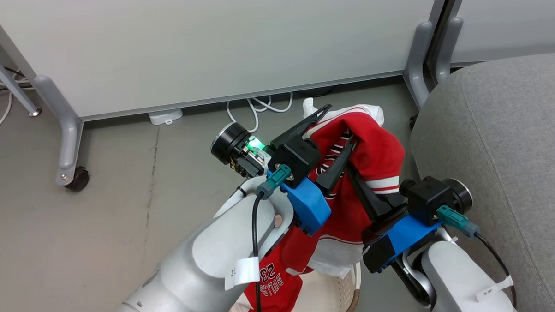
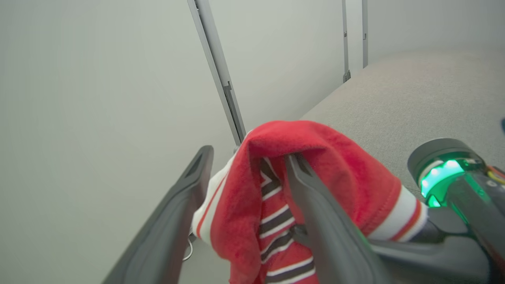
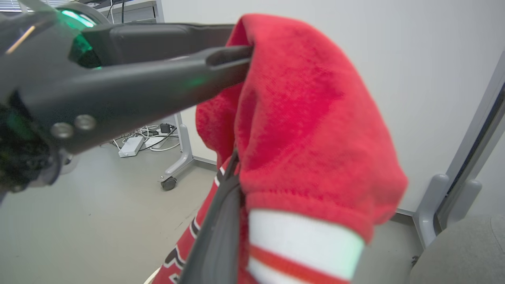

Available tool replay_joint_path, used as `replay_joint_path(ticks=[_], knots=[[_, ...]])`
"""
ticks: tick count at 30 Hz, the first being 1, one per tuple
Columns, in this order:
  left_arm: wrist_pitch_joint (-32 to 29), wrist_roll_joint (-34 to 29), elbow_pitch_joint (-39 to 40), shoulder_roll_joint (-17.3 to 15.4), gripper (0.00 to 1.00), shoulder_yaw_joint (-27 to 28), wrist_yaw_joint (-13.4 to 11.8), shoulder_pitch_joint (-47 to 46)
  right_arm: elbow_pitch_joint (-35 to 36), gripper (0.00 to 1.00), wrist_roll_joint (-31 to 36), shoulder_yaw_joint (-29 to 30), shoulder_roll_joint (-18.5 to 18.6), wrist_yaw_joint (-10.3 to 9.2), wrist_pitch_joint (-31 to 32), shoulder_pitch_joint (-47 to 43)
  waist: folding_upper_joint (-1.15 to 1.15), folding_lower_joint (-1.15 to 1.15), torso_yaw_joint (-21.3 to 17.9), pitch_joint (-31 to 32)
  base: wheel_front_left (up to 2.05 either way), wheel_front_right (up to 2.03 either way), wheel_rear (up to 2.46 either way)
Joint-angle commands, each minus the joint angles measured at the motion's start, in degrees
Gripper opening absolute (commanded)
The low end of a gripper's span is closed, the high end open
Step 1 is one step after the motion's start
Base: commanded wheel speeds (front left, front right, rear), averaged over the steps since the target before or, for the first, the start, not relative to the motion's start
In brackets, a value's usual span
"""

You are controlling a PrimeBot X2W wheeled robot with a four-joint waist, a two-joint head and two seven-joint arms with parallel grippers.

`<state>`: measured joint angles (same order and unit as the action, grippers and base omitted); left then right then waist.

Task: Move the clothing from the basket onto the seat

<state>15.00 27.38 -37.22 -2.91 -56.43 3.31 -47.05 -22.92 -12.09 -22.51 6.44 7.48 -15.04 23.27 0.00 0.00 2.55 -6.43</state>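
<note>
Down at the robot's feet, the basket shows a cream perforated wall and a brown rim. One piece of the clothing lies in it, with "BULLS 23" lettering upside down on the red cloth. Higher up, the jersey is lifted in a bunched red fold with white trim, white lining and black-and-white stripes, held between the 2 arms. The right claw is pressed together, pinching the red fabric from below. The left claw is spread wide, and the cloth drapes over 1 of its fingers and sags between the 2. Just to the right stands the seat, grey and rounded; the garment hangs beside it, not on it. Further off lie the grey floor, a castor, white cables and a pale partition panel at the back.
</note>
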Motion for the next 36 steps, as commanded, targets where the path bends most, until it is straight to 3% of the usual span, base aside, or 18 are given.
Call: replay_joint_path(ticks=[1,17,36], knots=[[0.28,-0.15,-0.22,0.03,1.0,0.3,-0.37,-0.25,0.37,0.0,0.13,0.15,0.18,0.03,-0.22,0.33,0.0,0.0,-0.2,-0.1,0.0,0.0,0.0],[0.28,-1.52,-0.26,0.04,1.0,1.09,-0.11,0.7,2.55,0.0,0.18,4.4,1.01,0.03,-0.23,0.02,0.0,0.0,-5.01,-2.79,0.0,0.0,0.0],[0.28,-3.29,0.89,-0.01,1.0,-0.36,0.45,2.34,7.56,0.0,1.14,15.19,1.9,0.03,-0.23,-2.79,0.0,0.0,-16.04,-6.54,0.0,0.0,0.0]])
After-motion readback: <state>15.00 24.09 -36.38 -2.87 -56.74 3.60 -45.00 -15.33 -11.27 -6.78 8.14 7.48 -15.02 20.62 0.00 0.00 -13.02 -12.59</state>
